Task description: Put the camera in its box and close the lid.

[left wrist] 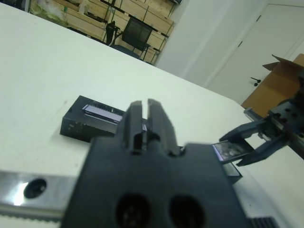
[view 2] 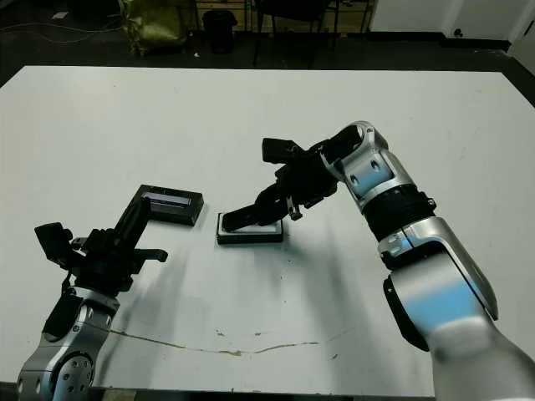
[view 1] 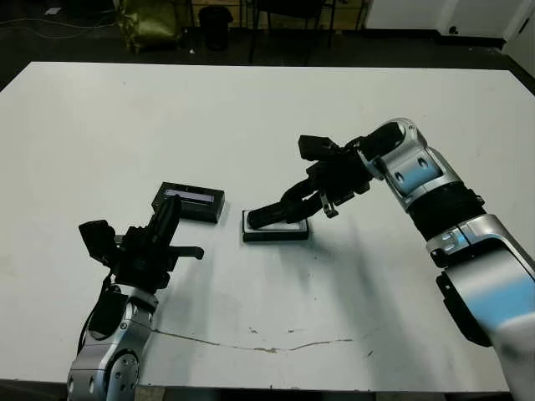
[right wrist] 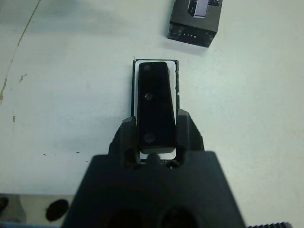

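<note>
So the right gripper point(right wrist: 156, 138), two black fingers on the silver arm, is reaching in from about 3 o'clock and has its fingers clamped on the sides of the slim, flat black bar-shaped camera point(right wrist: 155, 108), near one end of it. The camera sits directly over the small shallow black box with the white lining point(view 1: 276, 226), lined up lengthwise with it, white edge showing all around; can't tell if it's fully seated in the tray or just above the lining. The box is roughly dead centre on the white table point(view 1: 251, 117). The flat black rectangular lid with the pale lavender-white stripe point(view 1: 193, 200) lies on the table just beside the box at its 9 o'clock, not touching it. The left gripper point(left wrist: 145, 111) is down at around 7 o'clock of the table, near the lid, fingers pinched nearly together with only a thin slit between them and nothing in them, pointing toward the lid.
</note>
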Tool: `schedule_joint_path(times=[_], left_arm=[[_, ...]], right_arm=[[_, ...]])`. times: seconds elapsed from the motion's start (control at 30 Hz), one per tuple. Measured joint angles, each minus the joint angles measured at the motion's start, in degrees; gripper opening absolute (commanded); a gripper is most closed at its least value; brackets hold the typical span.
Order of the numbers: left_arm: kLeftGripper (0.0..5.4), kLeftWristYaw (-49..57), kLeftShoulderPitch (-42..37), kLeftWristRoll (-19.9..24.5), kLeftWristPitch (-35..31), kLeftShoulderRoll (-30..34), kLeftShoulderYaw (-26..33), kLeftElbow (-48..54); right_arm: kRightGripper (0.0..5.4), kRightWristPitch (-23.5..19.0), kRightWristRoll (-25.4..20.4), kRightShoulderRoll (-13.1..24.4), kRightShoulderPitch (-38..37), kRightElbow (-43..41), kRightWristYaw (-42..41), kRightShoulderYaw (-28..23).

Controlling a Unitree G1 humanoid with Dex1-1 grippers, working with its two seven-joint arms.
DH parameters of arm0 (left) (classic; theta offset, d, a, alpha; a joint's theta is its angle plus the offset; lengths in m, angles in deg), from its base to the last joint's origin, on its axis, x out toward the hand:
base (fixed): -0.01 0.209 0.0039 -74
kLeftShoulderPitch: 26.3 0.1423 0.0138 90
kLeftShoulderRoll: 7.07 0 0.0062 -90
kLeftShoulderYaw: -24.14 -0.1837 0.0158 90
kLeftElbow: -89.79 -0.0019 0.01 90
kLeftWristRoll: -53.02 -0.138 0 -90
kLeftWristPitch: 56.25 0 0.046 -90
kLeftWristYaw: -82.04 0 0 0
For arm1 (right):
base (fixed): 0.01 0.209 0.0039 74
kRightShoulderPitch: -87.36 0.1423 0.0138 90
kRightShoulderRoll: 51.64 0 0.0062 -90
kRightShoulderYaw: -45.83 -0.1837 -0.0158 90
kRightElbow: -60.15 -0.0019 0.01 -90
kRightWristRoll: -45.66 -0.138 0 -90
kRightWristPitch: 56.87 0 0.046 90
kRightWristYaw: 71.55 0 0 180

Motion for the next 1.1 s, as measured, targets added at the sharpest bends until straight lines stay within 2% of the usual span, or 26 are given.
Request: schedule_joint_path(times=[1.1], left_arm=[[0.0, 0.06, 0.66, 0.07, 0.16, -0.06, 0.08, 0.02]], right_arm=[[0.4, 1.1, 2.18, -1.36, -1.23, 1.15, 1.83, 0.63]])
